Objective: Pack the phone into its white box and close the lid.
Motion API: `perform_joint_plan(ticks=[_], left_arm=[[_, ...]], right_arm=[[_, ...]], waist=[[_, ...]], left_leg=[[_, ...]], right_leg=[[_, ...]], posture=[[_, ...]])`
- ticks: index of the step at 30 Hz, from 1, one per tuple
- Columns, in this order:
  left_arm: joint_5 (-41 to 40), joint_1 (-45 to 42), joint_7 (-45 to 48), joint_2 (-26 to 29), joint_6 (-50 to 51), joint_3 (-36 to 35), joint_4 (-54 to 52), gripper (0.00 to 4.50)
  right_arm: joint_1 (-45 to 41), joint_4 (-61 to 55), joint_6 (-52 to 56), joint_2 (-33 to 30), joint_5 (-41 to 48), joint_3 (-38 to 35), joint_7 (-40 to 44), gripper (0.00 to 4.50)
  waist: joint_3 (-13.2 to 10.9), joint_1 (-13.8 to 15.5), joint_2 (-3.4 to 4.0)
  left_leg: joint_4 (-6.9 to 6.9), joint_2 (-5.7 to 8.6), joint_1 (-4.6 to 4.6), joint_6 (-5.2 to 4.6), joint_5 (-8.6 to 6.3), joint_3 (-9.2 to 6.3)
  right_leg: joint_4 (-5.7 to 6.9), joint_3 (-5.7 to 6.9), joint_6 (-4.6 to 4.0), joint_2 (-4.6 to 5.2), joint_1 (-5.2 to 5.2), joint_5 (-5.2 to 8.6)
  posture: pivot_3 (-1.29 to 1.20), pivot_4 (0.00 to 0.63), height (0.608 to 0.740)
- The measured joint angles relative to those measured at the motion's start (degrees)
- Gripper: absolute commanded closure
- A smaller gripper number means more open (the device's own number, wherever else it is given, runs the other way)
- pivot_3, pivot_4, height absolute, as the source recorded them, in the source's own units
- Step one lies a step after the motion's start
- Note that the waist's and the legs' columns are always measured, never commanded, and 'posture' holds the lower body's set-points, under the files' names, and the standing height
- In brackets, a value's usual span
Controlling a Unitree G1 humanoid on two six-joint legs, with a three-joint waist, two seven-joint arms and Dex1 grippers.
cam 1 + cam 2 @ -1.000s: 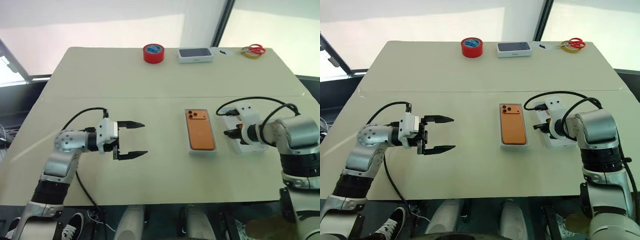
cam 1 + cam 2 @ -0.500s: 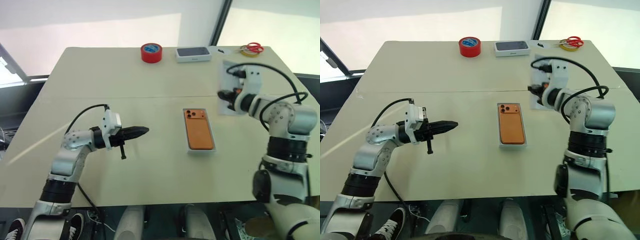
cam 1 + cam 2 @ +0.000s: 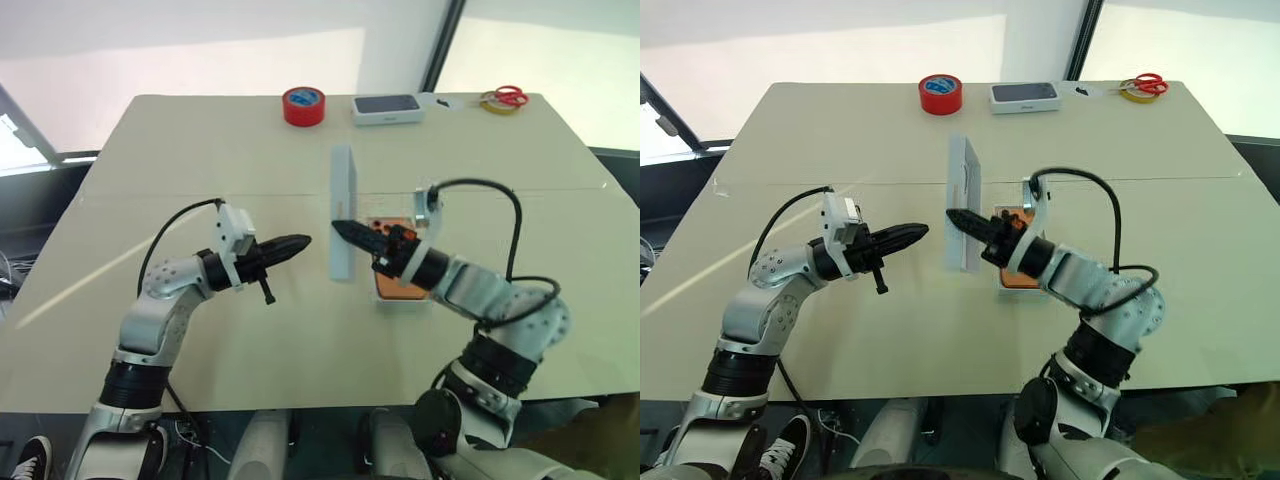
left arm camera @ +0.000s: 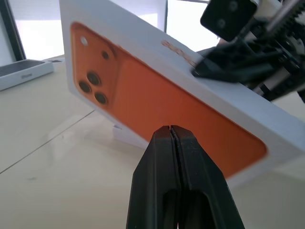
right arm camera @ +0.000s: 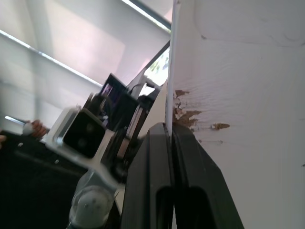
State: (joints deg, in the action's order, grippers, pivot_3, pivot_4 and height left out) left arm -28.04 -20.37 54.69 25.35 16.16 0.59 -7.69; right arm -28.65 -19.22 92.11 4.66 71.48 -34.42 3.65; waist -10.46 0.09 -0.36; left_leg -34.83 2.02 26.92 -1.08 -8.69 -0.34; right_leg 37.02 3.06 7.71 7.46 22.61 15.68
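Left hand (image 3: pixel 300 242): fingers pressed together, empty, hovering over the bench (image 3: pixel 200 160) and pointing toward the lid.

Right hand (image 3: pixel 343 232): fingers clamped on one wall of the lid, reaching across from the robot's right.

Lid (image 3: pixel 342 210): white shallow tray, held off the bench and standing on edge, between the two hands. Its outer face, printed with an orange phone picture and three lenses, is turned toward the left hand, whose tip is near it but apart from it. Its white inner face, with torn brownish marks by the gripped edge, is turned toward the right hand.

Phone (image 3: pixel 398 288): orange, lying flat in the white box, just behind the right hand's wrist, largely hidden by it.

White box (image 3: pixel 403 302): flat on the bench near its middle, its front rim showing.

Far edge of bench: red tape roll (image 3: pixel 303 105), dark-topped white box (image 3: pixel 388 108), red-handled scissors (image 3: pixel 510 97).
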Motion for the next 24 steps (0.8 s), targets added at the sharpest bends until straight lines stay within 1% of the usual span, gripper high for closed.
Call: perform_joint_plan(ticks=[5,7,9,12,18,21,24], left_arm=[[-0.2,0.1,-0.3,0.2,0.9,-0.2,-0.1,4.48],[0.2,0.7,-0.9,-0.1,0.9,0.4,0.0,4.48],[1.4,1.2,-1.3,-0.9,0.4,1.5,0.1,4.48],[3.3,2.1,-2.0,-2.6,-0.5,3.6,1.5,4.48],[6.2,0.2,-3.0,-7.6,-4.1,6.4,7.6,4.48],[8.1,-2.9,-3.6,-10.2,-6.8,7.7,11.7,4.50],[9.5,-4.5,-4.2,-13.0,-8.6,8.4,15.0,4.50]], right_arm=[[1.8,6.6,-0.8,-4.3,10.9,3.3,-8.6,4.50],[3.4,10.0,-4.7,-6.5,17.6,6.9,-13.8,4.50],[3.5,12.3,-8.1,-9.2,21.8,9.8,-16.9,4.50],[2.6,15.9,-12.4,-13.6,23.5,11.8,-18.6,4.50],[1.5,19.7,-17.3,-19.9,23.1,14.7,-15.1,4.50],[1.8,20.3,-18.8,-21.8,22.3,15.3,-12.7,3.60],[2.4,21.8,-20.2,-24.9,20.4,15.3,-10.3,2.09]], waist=[[0.0,-0.8,0.05],[0.0,-0.8,0.07],[0.0,-0.8,0.07],[0.0,-0.6,0.07],[0.0,-0.3,0.07],[0.0,0.2,0.07],[0.0,0.7,0.06]], left_leg=[[0.06,-0.01,-0.07,-0.01,0.01,0.00],[0.07,-0.01,-0.05,-0.02,0.01,0.01],[0.03,0.00,-0.06,-0.03,0.02,0.05],[-0.02,0.00,-0.08,-0.03,0.01,0.04],[-0.05,-0.01,-0.07,-0.04,0.01,0.03],[-0.14,0.00,-0.03,-0.06,0.00,0.05],[-0.23,0.00,0.05,-0.07,0.00,0.05]], right_leg=[[-0.02,0.00,-0.03,0.00,-0.05,0.03],[-0.04,0.00,-0.02,0.00,-0.04,0.02],[-0.04,-0.02,-0.02,0.01,-0.07,0.02],[-0.07,0.00,-0.04,0.01,-0.15,0.03],[-0.09,0.02,-0.05,0.00,-0.17,0.04],[-0.10,0.02,0.00,0.01,-0.18,0.02],[-0.10,0.03,0.00,0.02,-0.15,0.02]], posture=[[0.00,0.150,0.740],[0.00,0.150,0.740],[0.00,0.150,0.740],[0.00,0.150,0.740],[0.00,0.150,0.740],[0.00,0.150,0.740],[0.00,0.150,0.740]])
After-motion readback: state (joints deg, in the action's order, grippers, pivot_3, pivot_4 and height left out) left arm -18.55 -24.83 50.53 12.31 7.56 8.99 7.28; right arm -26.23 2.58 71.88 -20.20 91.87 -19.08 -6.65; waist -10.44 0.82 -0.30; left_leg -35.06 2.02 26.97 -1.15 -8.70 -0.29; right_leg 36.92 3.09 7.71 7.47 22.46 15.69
